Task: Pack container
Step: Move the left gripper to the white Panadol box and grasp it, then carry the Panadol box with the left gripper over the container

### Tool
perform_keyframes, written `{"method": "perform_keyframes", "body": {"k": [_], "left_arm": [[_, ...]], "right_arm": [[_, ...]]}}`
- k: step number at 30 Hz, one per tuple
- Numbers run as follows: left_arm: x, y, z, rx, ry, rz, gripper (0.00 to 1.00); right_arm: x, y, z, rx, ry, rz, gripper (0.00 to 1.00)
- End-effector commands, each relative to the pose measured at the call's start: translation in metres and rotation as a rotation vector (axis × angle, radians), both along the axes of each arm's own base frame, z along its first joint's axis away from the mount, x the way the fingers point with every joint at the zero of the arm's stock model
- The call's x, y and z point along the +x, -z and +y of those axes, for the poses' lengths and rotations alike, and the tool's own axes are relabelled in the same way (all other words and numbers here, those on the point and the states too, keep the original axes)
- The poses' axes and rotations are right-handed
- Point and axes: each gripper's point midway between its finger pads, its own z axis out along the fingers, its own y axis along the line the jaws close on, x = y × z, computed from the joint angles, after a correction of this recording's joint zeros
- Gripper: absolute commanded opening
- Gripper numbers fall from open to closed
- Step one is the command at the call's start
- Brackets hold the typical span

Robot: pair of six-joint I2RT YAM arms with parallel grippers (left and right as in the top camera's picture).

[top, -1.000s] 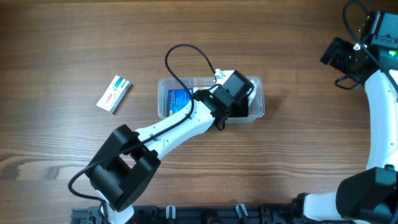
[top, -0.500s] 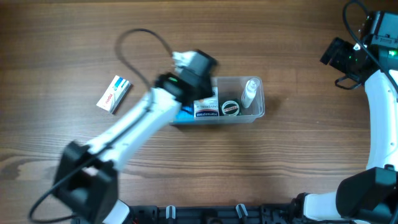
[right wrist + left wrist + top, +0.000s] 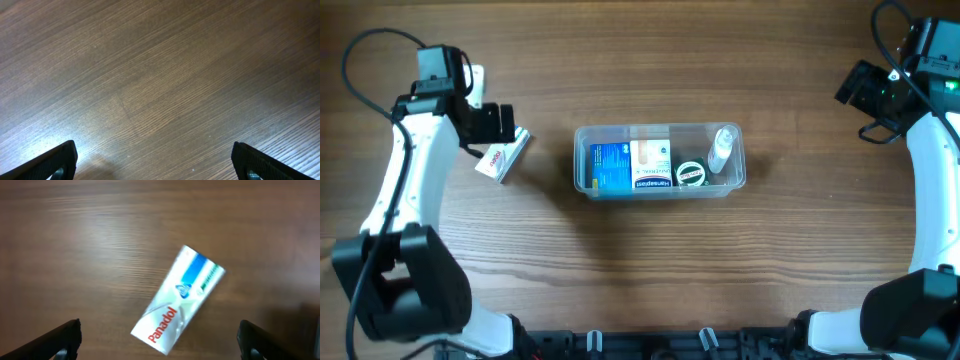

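Observation:
The clear plastic container (image 3: 740,170) sits mid-table and holds a blue box, a white-and-blue box, a small round tin and a small clear bottle. A white Panadol box (image 3: 503,153) lies on the wood to its left, and it also shows in the left wrist view (image 3: 178,300), tilted. My left gripper (image 3: 492,124) is open and empty, hovering over that box, with its fingertips (image 3: 67,336) spread wide to either side. My right gripper (image 3: 860,92) is open and empty at the far right, over bare wood.
The table is brown wood. The left arm's black cable loops at the top left (image 3: 360,60). The arm bases and a black rail stand along the front edge (image 3: 650,345).
My left arm has pulled out of the container and swung far left, now over the Panadol box. The boxes, tin and bottle stay in the container. The right arm has not moved.

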Motion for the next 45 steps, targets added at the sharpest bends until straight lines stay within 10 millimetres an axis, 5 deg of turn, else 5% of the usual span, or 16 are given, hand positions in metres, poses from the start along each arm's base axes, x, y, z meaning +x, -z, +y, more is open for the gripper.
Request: {"method": "perform_keyframes", "body": {"k": [1,14,20,22,27,30,33,36,42,45], "left_arm": [[-0.001,0.029,-0.03,-0.096,0.341,0.064,1.0],[-0.014,0.115,-0.019,-0.078,0.378,0.278,0.98],[-0.013,0.116,-0.013,-0.045,0.366,0.286,0.47],[-0.013,0.116,-0.013,-0.044,0.366,0.285,0.45],[0.003,0.093,-0.012,-0.022,0.37,0.218,0.43],[0.036,0.019,-0.024,0.045,0.404,0.022,0.35],[0.051,-0.062,-0.066,0.101,0.494,-0.191,0.36],[0.043,-0.1,-0.121,0.109,0.613,-0.295,0.37],[-0.01,-0.092,-0.233,0.034,0.901,-0.23,0.39],[-0.041,-0.081,-0.258,0.037,1.018,-0.152,0.4]], "right_arm": [[0.0,-0.011,0.001,0.003,0.007,-0.034,1.0],[0.0,-0.011,0.001,0.003,0.007,-0.034,1.0],[0.0,-0.011,0.001,0.003,0.007,-0.034,1.0],[0.0,-0.011,0.001,0.003,0.007,-0.034,1.0],[0.0,-0.011,0.001,0.003,0.007,-0.034,1.0],[0.0,-0.011,0.001,0.003,0.007,-0.034,1.0],[0.0,-0.011,0.001,0.003,0.007,-0.035,1.0],[0.0,-0.011,0.001,0.003,0.007,-0.035,1.0],[0.0,-0.011,0.001,0.003,0.007,-0.035,1.0],[0.0,-0.011,0.001,0.003,0.007,-0.035,1.0]]}}
